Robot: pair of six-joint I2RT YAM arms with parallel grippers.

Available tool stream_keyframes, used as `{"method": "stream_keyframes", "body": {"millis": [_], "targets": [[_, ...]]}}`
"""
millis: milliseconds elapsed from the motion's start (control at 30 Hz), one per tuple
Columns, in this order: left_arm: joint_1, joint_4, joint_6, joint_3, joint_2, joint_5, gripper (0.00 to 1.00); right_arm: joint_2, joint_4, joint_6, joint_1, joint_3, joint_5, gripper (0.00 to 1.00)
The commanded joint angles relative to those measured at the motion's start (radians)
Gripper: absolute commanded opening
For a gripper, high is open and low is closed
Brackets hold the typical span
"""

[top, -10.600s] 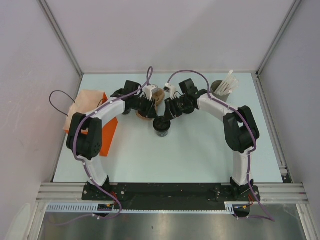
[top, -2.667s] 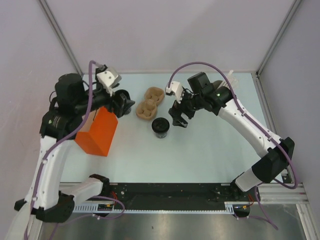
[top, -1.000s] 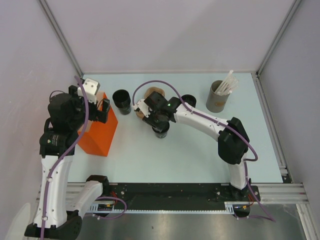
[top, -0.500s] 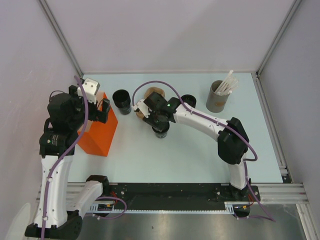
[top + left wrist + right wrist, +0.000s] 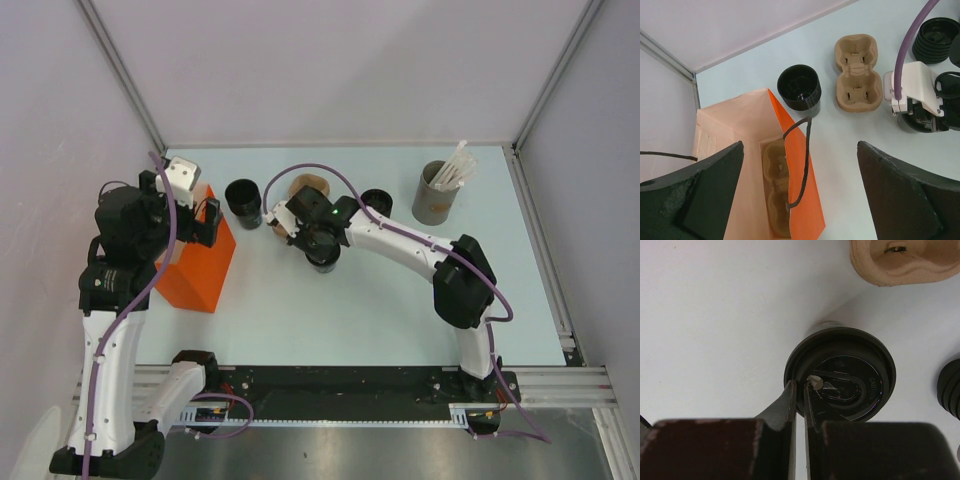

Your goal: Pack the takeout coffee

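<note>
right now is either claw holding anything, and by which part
The right claw pinches the takeout coffee by its lid's rim; the left claw holds nothing.

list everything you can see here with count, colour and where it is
takeout coffee: 1, black, lidded, table centre
open cups: 1 stack, black, by the bag
lids: 1 stack, black, right of the loose carrier
pulp carriers: 2, brown, one on the table behind the coffee, one inside the bag
paper bag: 1, orange, left, standing open
cylinder: 1, grey-brown, back right
white sticks: several, in the cylinder
table: 1, pale blue
left pincer: 1, black, open above the bag's mouth
right pincer: 1, black, shut on the takeout coffee's rim
</note>
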Motion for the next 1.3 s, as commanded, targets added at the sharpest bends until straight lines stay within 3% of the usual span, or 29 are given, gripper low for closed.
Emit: {"method": "stream_keyframes", "body": {"millis": [0,167,500,667,767,900,1000,1267], "targets": [[0.01,0.005,-0.017,0.015,0.004,0.021,1.0,0.006,-0.024,-0.011,0.003,0.041,0.025,0.06],[0.01,-0.022,0.004,0.045,0.031,0.028,1.0,-0.034,-0.046,-0.014,-0.027,0.067,0.015,0.02],[0.009,-0.036,0.061,0.052,0.074,0.015,0.97,-0.25,-0.126,-0.025,-0.27,0.097,-0.177,0.01],[0.009,-0.05,0.076,0.055,0.063,0.058,0.75,-0.371,-0.118,-0.032,-0.368,0.03,-0.22,0.02],[0.009,-0.062,0.084,0.072,0.069,0.081,0.57,-0.421,-0.116,-0.032,-0.431,-0.002,-0.263,0.02],[0.008,-0.07,0.11,0.077,0.085,0.102,0.18,-0.477,-0.117,-0.035,-0.503,-0.044,-0.332,0.02],[0.006,-0.082,0.127,0.086,0.096,0.125,0.02,-0.519,-0.112,-0.038,-0.552,-0.082,-0.375,0.03],[-0.01,-0.134,0.147,0.134,0.1,0.209,0.0,-0.571,-0.101,-0.038,-0.653,-0.136,-0.458,0.03]]}}
